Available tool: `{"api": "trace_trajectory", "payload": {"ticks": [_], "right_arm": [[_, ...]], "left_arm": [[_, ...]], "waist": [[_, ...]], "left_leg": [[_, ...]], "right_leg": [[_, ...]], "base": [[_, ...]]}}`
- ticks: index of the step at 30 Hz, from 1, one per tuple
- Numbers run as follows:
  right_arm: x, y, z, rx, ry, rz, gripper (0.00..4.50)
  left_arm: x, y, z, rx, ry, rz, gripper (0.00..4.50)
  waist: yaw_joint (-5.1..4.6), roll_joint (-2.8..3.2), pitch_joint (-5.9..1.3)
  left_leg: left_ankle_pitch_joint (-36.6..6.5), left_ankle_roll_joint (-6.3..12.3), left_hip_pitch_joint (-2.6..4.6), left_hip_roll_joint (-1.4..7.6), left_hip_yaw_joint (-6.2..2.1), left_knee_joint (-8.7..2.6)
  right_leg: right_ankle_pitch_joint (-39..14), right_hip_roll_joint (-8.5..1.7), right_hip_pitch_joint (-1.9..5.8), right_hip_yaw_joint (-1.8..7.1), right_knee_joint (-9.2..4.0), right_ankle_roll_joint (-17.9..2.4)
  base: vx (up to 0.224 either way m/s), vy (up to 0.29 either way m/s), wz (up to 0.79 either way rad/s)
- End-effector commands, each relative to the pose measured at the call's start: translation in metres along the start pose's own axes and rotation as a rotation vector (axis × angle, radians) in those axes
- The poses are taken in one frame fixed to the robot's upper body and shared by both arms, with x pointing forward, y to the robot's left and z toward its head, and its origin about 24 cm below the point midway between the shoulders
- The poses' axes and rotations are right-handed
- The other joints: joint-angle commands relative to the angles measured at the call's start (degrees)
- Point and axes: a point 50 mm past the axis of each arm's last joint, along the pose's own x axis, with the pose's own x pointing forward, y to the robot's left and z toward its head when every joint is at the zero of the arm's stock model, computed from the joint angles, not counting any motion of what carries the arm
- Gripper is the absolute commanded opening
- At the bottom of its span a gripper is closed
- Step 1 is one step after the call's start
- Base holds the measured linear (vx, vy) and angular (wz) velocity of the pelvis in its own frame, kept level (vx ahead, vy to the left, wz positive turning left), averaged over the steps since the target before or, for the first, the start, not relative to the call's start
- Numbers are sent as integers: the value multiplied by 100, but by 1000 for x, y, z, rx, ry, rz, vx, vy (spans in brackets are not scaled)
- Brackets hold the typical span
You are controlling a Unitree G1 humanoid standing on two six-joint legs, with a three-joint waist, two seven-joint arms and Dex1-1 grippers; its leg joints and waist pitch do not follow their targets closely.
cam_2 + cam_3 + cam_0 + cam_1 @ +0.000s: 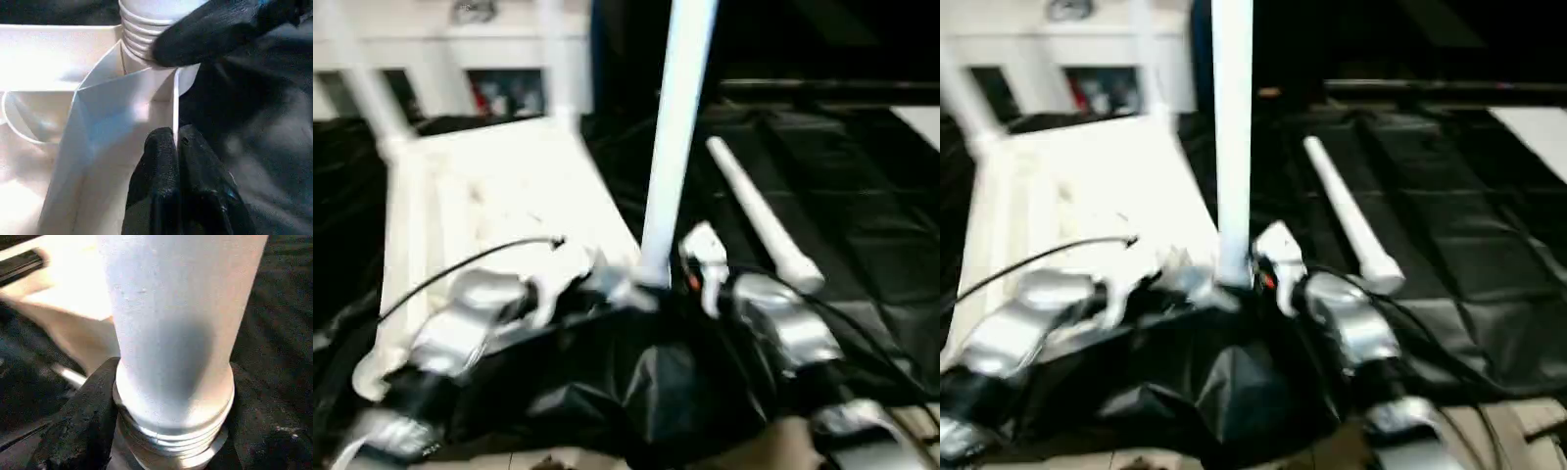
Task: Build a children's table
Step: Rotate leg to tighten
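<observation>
Two pincers: left pincer (177,183) clamps the tabletop (509,186) rim, right pincer (166,431) grips the upright leg (675,147).

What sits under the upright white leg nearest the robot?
The upright white tapered tube leg ends in a ribbed threaded collar at a corner socket of the upside-down white plastic tabletop. How far the thread has entered is hidden by the socket wall.

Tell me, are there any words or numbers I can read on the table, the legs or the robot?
None can be read.
Tabletop: plain white, no writing.
Upright leg and the loose leg lying on the black sheet: plain white.
Cabinet behind: coloured things inside, too blurred to read.
</observation>
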Motion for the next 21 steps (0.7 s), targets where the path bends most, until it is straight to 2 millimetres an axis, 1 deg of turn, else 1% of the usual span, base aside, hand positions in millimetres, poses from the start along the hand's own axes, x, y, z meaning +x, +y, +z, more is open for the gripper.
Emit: {"api": "trace_trajectory", "payload": {"ticks": [1,2,3,4,7,8,9,11,13,17,18,19,20,21], "right_arm": [[18,12,-6,83,22,-37,274],[24,15,-5,109,15,-64,274],[30,19,-3,120,8,-85,274],[37,23,0,116,-1,-91,274],[47,33,5,111,-19,-61,274],[48,36,6,114,-21,-35,309],[48,37,6,116,-23,-22,344],[46,37,6,101,-26,7,346],[43,36,6,71,-20,14,374],[36,29,6,31,-14,53,374],[30,26,6,-7,-5,92,374],[30,26,6,-12,-4,97,374],[23,22,6,-37,1,135,374],[21,21,7,-41,1,146,374]], "left_arm": [[12,2,20,17,-45,53,0],[18,3,23,10,-45,84,0],[23,3,26,1,-46,108,0],[28,1,30,2,-50,113,0],[36,-2,35,10,-58,115,0],[38,-3,37,16,-68,107,0],[38,-4,37,18,-72,102,0],[36,-6,36,32,-84,68,0],[34,-7,34,38,-88,49,0],[28,-8,29,56,-88,1,0],[23,-9,26,66,-85,-34,0],[22,-9,25,67,-85,-39,0],[17,-11,23,97,-94,-78,0],[15,-12,23,103,-99,-95,0]], "waist": [[0,34,-342],[-11,24,-351],[-29,48,-352],[-32,49,-355],[-45,35,-372],[-52,24,-368],[-46,30,-373],[-48,29,-373],[-53,28,-365],[-58,26,-361],[-57,28,-359],[-54,27,-367],[-62,21,-366],[-51,28,-372]], "left_leg": [[-1665,-52,43,63,-38,-410],[-1603,-44,37,58,-31,-404],[-1560,-47,39,58,-28,-400],[-1575,-58,47,57,-26,-394],[-1517,-23,23,61,-31,-390],[-1487,18,7,57,-26,-388],[-1448,63,11,61,-20,-386],[-1404,102,8,69,-18,-387],[-1475,116,9,68,-16,-391],[-1518,127,6,75,-21,-397],[-1512,134,10,81,-19,-397],[-1495,137,7,84,-26,-397],[-1446,163,3,87,-13,-391],[-1426,184,6,90,-17,-390]], "right_leg": [[-2227,-390,261,239,-539,-798],[-2131,-383,261,243,-535,-817],[-1979,-375,253,244,-523,-889],[-1900,-375,254,240,-518,-934],[-1688,-388,287,234,-496,-997],[-1577,-381,296,235,-488,-1036],[-1493,-380,296,237,-483,-1055],[-1385,-379,300,238,-471,-1092],[-1496,-382,298,236,-482,-1084],[-1616,-389,302,239,-494,-1060],[-1593,-393,295,243,-494,-1072],[-1547,-393,312,239,-482,-1080],[-1431,-386,303,248,-473,-1109],[-1358,-385,310,244,-461,-1145]], "base": [[0,0,0],[0,0,0],[0,0,0],[0,0,0],[0,0,0],[0,0,0],[0,0,0],[0,0,0],[0,0,0],[0,0,0],[0,0,0],[0,0,0],[0,0,0],[0,0,0]]}}
